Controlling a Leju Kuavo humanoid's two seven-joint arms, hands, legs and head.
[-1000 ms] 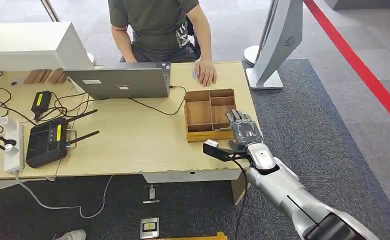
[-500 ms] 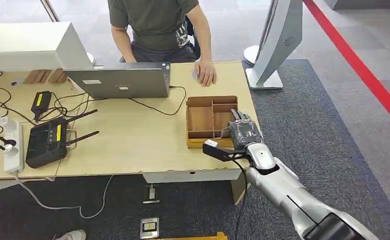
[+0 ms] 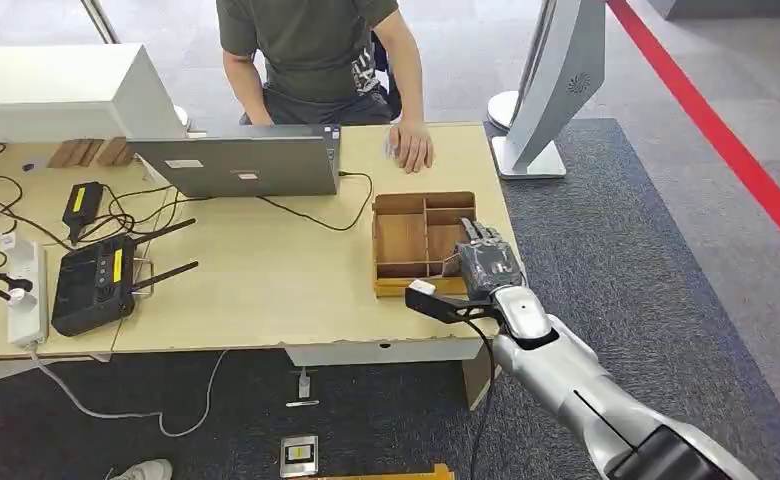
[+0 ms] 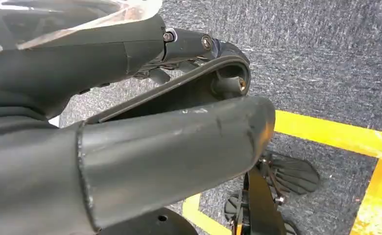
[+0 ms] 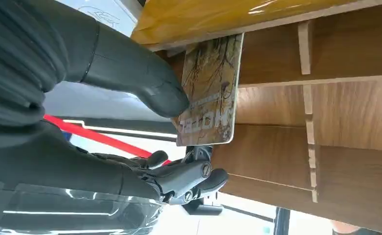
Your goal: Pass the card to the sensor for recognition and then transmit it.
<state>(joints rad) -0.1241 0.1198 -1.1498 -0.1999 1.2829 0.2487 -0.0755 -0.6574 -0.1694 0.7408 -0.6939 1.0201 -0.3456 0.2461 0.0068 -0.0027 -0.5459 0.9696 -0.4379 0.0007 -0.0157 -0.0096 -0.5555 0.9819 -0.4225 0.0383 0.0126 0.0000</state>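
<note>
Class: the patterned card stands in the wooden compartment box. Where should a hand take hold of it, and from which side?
Grip the card by its free upper edge, coming from above over the wooden box. It stands on edge against a wall, lower part boxed in by dividers. The right hand already has its thumb on one face there.

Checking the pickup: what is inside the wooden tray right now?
The wooden tray shows bare compartments. At its near right corner the right robot hand presses its thumb on a card; the hand covers that compartment's floor.
</note>
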